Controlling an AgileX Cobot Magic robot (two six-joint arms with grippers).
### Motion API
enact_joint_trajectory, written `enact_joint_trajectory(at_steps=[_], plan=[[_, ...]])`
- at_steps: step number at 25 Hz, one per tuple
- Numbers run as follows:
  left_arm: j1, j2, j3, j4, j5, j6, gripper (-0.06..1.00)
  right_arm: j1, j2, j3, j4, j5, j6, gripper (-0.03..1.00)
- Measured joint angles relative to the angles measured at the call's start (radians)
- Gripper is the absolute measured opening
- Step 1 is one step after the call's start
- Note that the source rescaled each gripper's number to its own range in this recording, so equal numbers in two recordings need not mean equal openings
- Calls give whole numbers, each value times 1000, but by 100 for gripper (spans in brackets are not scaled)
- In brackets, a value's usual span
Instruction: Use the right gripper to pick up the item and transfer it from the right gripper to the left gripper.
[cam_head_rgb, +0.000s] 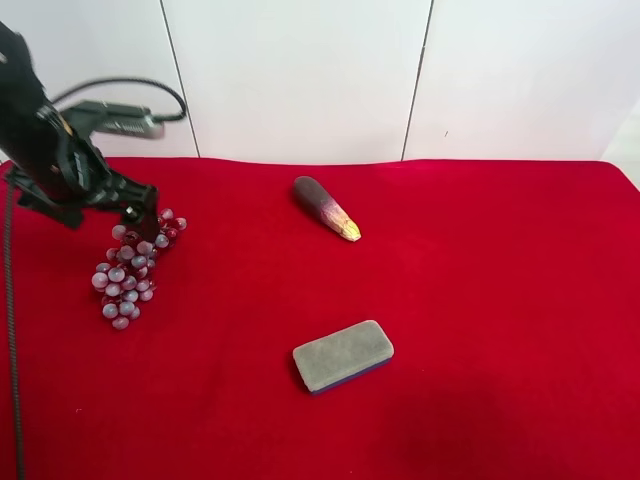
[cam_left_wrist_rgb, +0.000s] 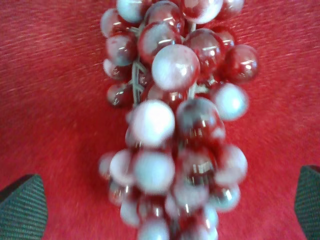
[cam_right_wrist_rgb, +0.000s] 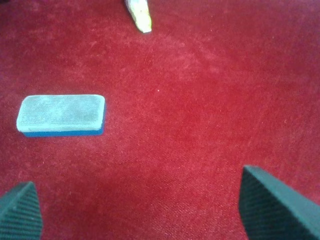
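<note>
One long bunch of grapes (cam_left_wrist_rgb: 172, 125) lies lengthwise between the left gripper's (cam_left_wrist_rgb: 165, 202) wide-open, empty jaws, while the right gripper (cam_right_wrist_rgb: 145, 200), also spread and empty, hangs well away.

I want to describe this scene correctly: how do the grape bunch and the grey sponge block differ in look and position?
The grape bunch is a long cluster of small round glossy balls, dark red to frosted grey; the sponge block is one flat matte rectangle, grey on top with a blue underside. The grape bunch lies directly by the left gripper, whose jaws stand open; the sponge block lies alone, with no gripper touching it. Both rest on the red cloth.
</note>
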Motion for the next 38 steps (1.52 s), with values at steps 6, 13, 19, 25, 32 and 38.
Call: enact_joint_trajectory(at_steps=[6,13,19,25,32,38], plan=[[-2,-195,0,0,113,-38,100,0,0,0,0,0,0,71],[-3,-440,26,0,239,-42,100,0,0,0,0,0,0,71],[-3,-666,140,4,253,-42,100,0,0,0,0,0,0,71],[-3,-859,217,19,307,-42,100,0,0,0,0,0,0,71],[-3,-979,264,19,383,-41,100,0,0,0,0,0,0,71],[-3,-1113,410,19,380,-41,100,0,0,0,0,0,0,71]])
